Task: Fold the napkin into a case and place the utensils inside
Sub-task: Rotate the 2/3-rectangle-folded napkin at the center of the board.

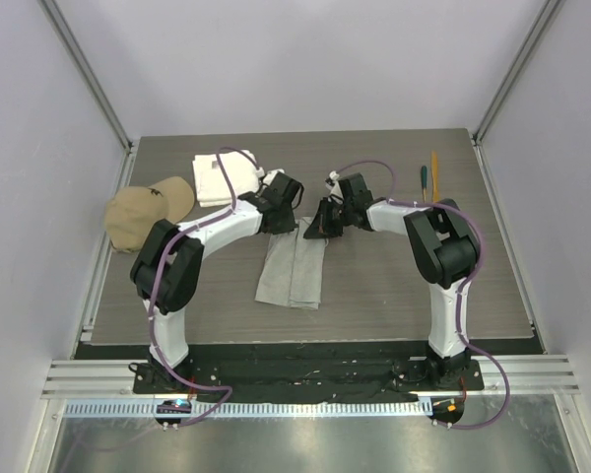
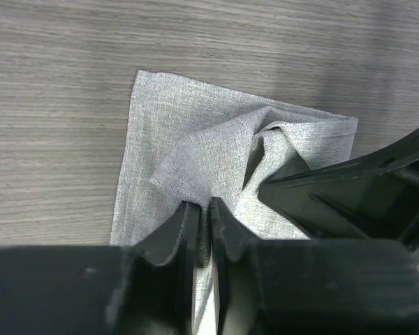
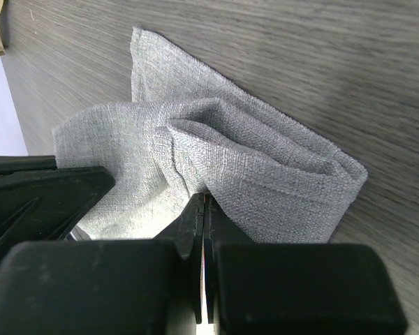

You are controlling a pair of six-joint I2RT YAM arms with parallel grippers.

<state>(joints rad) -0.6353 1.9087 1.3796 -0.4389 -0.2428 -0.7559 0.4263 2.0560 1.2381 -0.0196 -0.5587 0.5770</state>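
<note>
Lab robot cell: plain white walls (image 1: 305,59), alu framing (image 1: 89,71), wood-look table (image 1: 394,286).

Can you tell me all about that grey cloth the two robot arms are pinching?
The napkin is a thin, light-grey woven cloth, plain, no pattern. It lies folded into a long strip on the dark wood-grain table, between the arms. Its far end is bunched and lifted where the left fingers and right fingers each pinch a fold. The near end lies flat.

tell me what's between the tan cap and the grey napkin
Top view: the left arm's white forearm crosses between the cap and the napkin.
</note>
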